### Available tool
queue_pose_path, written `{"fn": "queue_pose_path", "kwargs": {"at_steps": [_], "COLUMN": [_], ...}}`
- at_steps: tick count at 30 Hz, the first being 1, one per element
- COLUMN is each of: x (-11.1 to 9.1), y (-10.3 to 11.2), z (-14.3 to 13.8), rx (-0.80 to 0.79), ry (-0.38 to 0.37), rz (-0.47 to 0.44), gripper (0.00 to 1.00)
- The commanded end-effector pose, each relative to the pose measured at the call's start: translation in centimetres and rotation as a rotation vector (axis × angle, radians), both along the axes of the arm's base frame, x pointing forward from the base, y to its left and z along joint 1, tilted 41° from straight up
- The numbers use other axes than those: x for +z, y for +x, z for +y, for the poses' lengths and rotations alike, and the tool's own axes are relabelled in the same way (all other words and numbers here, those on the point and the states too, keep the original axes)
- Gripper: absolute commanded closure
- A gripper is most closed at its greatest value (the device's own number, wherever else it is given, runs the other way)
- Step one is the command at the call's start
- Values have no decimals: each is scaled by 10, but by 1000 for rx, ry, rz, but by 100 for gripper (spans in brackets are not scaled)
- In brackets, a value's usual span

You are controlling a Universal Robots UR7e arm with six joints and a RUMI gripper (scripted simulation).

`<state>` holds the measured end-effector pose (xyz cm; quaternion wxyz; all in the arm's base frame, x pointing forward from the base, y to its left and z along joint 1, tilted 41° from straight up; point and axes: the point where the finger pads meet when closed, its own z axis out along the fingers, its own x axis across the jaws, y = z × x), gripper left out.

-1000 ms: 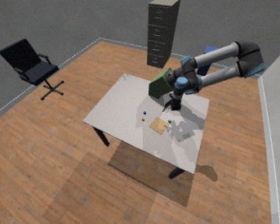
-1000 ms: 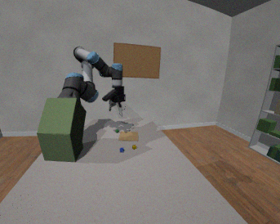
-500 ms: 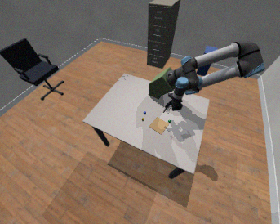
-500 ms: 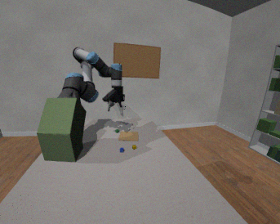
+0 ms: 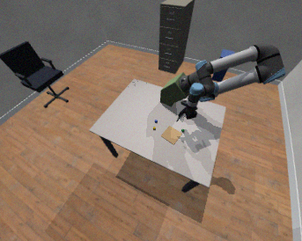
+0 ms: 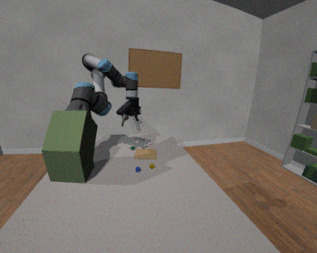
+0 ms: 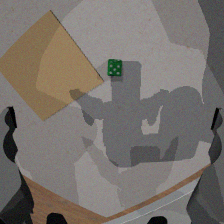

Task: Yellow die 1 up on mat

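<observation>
The yellow die (image 5: 154, 128) (image 6: 152, 165) lies on the table top just off the tan mat (image 5: 170, 135) (image 6: 145, 154) (image 7: 40, 75), not on it. It is too small for me to read its top face. A blue die (image 5: 156, 121) (image 6: 138, 169) lies close to it. A green die (image 5: 182, 130) (image 6: 132, 148) (image 7: 114, 67) lies by the mat's other side and shows several pips on top. My gripper (image 5: 180, 118) (image 6: 129, 122) is open and empty. It hangs well above the table beyond the green die. The yellow and blue dice are out of the wrist view.
A large green box (image 5: 172, 91) (image 6: 68, 145) stands on the grey table (image 5: 122, 114) beside my arm. The wrist view shows the table edge near the bottom, with wooden floor (image 7: 50, 206) below it. A filing cabinet (image 5: 175, 35), an office chair (image 5: 32, 70) and a shelf (image 6: 313, 125) stand away from the table.
</observation>
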<state>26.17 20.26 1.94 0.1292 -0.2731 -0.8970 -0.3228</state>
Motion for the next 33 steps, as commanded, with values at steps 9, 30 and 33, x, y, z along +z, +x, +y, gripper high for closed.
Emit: {"fn": "queue_pose_path", "kwargs": {"at_steps": [9,30,33], "x": [0,-6,-11], "y": [0,0,-1], "z": [0,5,9], "rx": [11,11,11], "ry": [1,-2,-2], "rz": [-10,-11,-11], "gripper": [0,0,0]}}
